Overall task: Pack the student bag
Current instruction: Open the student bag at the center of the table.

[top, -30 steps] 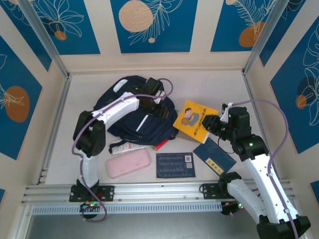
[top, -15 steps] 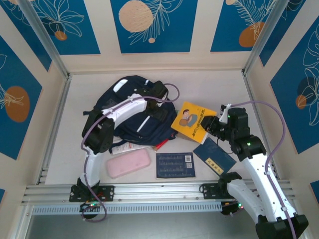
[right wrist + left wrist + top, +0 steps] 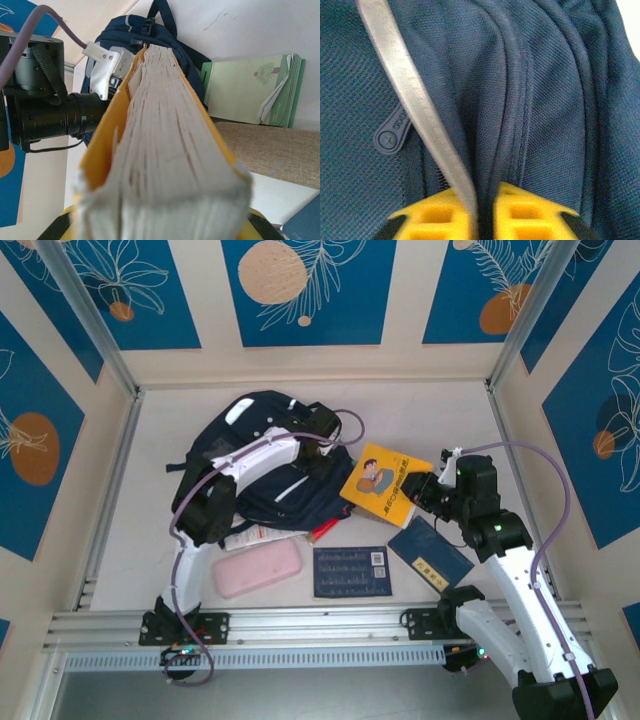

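Observation:
The student bag (image 3: 262, 412), navy with white stripes, lies at the table's back left. My left gripper (image 3: 322, 455) is over its right side. In the left wrist view the yellow fingertips (image 3: 530, 212) stand almost together, shut on a fold of the bag (image 3: 545, 90) beside its grey reflective stripe (image 3: 405, 85). My right gripper (image 3: 418, 492) is shut on a thick yellow book (image 3: 378, 480) and holds it tilted just right of the bag. In the right wrist view the book's page edge (image 3: 165, 150) points toward the bag (image 3: 165, 37).
Along the near side lie a pink pencil case (image 3: 257, 569), a dark blue notebook (image 3: 350, 571) and a blue booklet (image 3: 430, 552). A red pen (image 3: 322, 531) and a white packet (image 3: 245, 537) stick out from under the bag's near edge.
My left gripper has shifted slightly right over the bag and closed on its fabric. The right gripper has carried the yellow book a little left, toward the bag.

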